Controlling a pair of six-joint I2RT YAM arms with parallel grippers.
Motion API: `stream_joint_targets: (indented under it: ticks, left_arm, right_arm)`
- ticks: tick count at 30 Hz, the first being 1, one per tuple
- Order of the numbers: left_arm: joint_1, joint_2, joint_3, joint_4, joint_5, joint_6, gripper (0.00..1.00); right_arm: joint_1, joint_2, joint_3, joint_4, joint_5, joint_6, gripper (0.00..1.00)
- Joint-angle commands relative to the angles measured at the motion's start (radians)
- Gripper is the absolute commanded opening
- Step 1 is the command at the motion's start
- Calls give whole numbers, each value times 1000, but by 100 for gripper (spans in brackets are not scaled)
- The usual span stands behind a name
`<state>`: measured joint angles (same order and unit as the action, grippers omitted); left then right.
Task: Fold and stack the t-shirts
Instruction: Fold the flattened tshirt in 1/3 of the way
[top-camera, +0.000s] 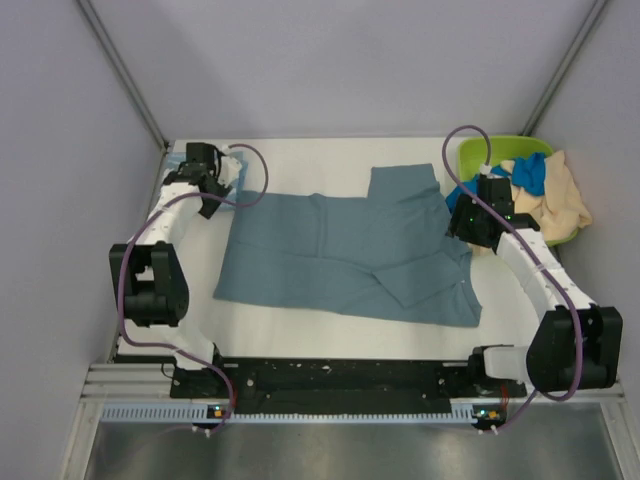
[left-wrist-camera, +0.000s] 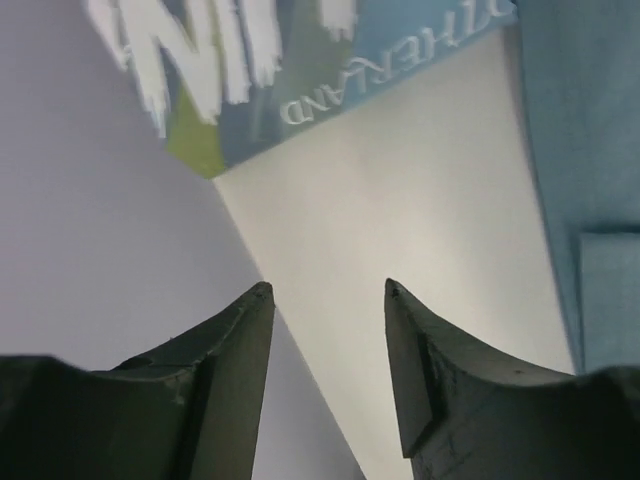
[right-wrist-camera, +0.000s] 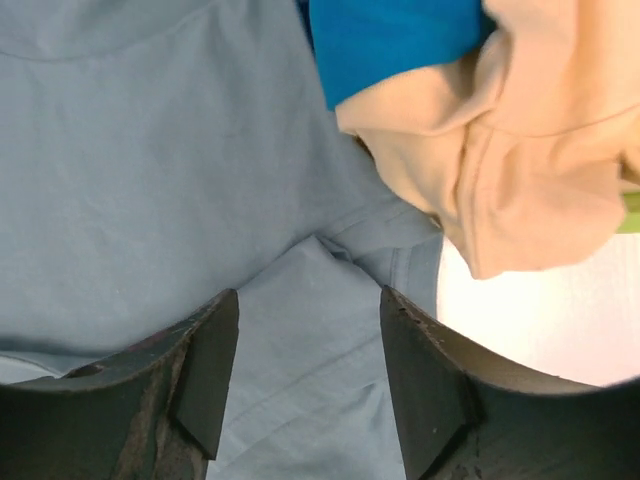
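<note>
**Containers.** One lime-green tub (top-camera: 500, 150) stands just beyond and to the right of the right end effector (top-camera: 470, 225). It has a smooth, rigid plastic wall with rounded corners. A bright blue t-shirt (top-camera: 530, 172) and a cream-beige t-shirt (top-camera: 558, 200) are heaped in it. Both are crumpled, and the cream-beige one spills over the rim. How deep the pile sits in the tub cannot be determined.

**Materials and shapes.** The slate-blue t-shirt (top-camera: 340, 255) lies spread on the desk (top-camera: 300, 330) between the two end effectors. It is soft matte knit and mostly flat, with one sleeve pointing away from the arms and a diagonal crease across the body. Directly below the right end effector (right-wrist-camera: 308, 295), a hemmed edge overlaps a second layer of the same cloth. The right end effector is released, with the fingers apart and nothing between them. Ahead of it to the right, the cream-beige t-shirt (right-wrist-camera: 520, 150) bulges in thick folds over the slate-blue t-shirt (right-wrist-camera: 150, 180), with the bright blue t-shirt (right-wrist-camera: 400, 40) beyond.

The left end effector (left-wrist-camera: 328, 290) is also released and empty. A teal printed item (left-wrist-camera: 300, 60) with large white letters lies ahead of it, with a straight edge. The slate-blue t-shirt (left-wrist-camera: 580, 150) is to its right.

**Surface and room.** The desk is white and smooth. Pale grey-lilac wall panels (top-camera: 300, 60) enclose it on three sides.
</note>
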<state>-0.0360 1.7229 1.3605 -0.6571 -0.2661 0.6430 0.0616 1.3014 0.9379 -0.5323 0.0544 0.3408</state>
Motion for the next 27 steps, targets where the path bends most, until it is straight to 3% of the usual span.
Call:
stream_joint_targets:
  ticks: [1,2,4,7,13,18,20,21,24,25,27]
  left_arm:
    - [18,-169,-24,7,170,34,46]
    - [-2,-249,-126,-9,261,99,40]
    - [-42,-365,-298,-38,364,272,40]
    - [-62,-480,-510,-41,384,461,49]
    - [-74,-451,-624,-24,332,512,69]
    - [-97,-430,-713,140,298,492,70]
    - [-100,-407,-742,210,242,468,63]
    - [-100,-392,-747,227,226,459,53]
    - [-100,-384,-752,223,211,422,8]
    - [-100,-391,-758,212,206,412,0]
    - [-102,-413,-764,174,194,403,0]
  right_arm:
    - [-2,-137,36,-98,75,13,62]
    - [-2,-181,0,-118,61,41,66]
    - [0,-285,-97,-132,4,123,75]
    - [0,-402,-239,-132,-80,314,77]
    - [-2,-464,-438,-162,-67,582,77]
    - [-5,-415,-461,-224,34,710,75]
    - [-11,-393,-458,-238,65,727,74]
    - [-16,-384,-459,-239,82,728,72]
    - [-34,-363,-467,-236,119,719,59]
    - [-45,-353,-470,-230,119,709,47]
    - [-57,-332,-470,-219,117,675,18]
